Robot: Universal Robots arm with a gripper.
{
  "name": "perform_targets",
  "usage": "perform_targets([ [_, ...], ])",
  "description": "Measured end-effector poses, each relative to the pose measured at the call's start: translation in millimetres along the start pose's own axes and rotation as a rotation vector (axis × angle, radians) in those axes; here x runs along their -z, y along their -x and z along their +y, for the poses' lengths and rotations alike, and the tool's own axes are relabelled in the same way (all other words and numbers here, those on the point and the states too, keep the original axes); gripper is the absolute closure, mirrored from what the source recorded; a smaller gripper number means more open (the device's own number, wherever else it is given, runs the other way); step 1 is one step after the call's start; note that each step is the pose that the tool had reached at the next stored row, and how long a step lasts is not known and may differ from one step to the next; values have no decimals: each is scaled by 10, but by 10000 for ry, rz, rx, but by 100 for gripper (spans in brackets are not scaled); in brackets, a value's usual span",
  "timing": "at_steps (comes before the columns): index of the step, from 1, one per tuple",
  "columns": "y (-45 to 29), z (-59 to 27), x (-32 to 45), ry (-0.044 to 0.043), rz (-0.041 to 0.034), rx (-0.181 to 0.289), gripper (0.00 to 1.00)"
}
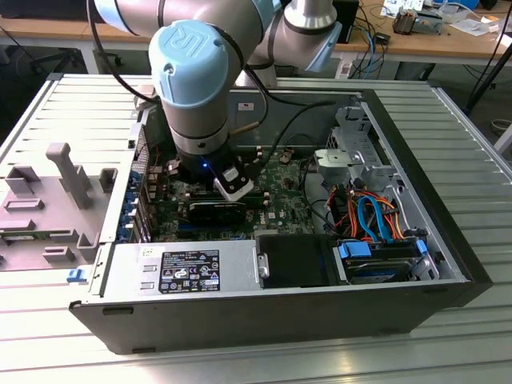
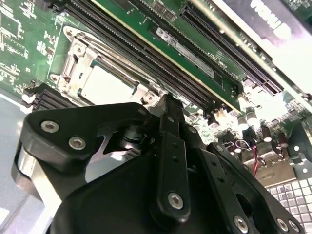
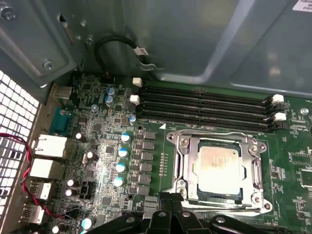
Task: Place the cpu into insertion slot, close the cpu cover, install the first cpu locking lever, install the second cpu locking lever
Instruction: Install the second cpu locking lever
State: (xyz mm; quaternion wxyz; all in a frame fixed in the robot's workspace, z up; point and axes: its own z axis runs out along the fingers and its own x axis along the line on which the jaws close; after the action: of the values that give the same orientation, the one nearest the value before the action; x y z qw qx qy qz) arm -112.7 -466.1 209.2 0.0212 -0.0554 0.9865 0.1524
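Already the cpu (image 3: 218,163) sits under the closed cpu cover (image 3: 256,168), tool (image 3: 170,201) beside it

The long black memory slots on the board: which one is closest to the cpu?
The memory slot running right beside the cpu; the other three lie farther off, toward the grey case wall.

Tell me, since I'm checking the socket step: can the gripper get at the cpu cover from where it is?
Probably yes. In the first wrist view the gripper sits right at the edge of the cpu cover, which lies flat around the cpu, with nothing lying between them.
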Motion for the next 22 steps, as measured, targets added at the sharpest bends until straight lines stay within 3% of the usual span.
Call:
perform_targets([
  [2, 41, 16, -5, -130, 40, -3, 89],
  [6, 167, 141, -52, -677, 202, -22, 89],
  [10, 223, 247, -89, -1108, 289, -23, 89],
  [16, 283, 400, -137, -2169, 423, -10, 89],
  [19, 298, 440, -102, -2715, 486, 0, 89],
  [22, 307, 472, -17, -3009, 519, 5, 89],
])
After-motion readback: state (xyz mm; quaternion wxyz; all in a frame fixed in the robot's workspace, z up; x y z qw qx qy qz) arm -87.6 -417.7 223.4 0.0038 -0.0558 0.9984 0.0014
